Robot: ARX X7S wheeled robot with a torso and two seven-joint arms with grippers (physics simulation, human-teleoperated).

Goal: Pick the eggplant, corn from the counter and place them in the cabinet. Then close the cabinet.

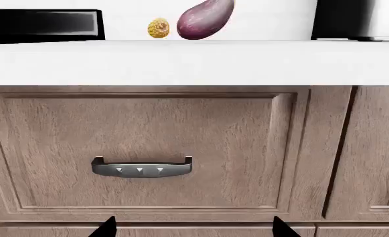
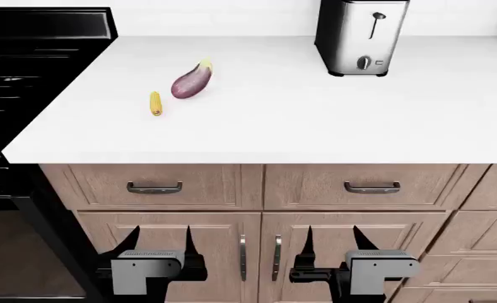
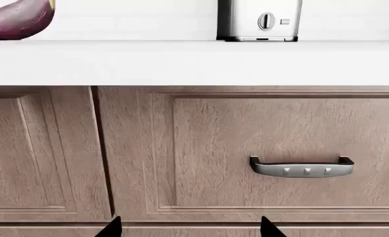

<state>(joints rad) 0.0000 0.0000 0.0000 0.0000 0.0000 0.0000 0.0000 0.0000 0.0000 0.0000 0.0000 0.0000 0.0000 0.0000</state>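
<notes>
The dark-purple eggplant lies on the white counter, with the small yellow corn just to its left. The left wrist view shows the eggplant and the corn beyond the counter edge. In the right wrist view only the eggplant shows. Both grippers hang low in front of the cabinet doors, which are closed, well below the counter. My left gripper is open and empty. My right gripper is open and empty too.
A black stove borders the counter on the left. A steel toaster stands at the back right. Two drawers with bar handles sit under the counter, above the doors' vertical handles.
</notes>
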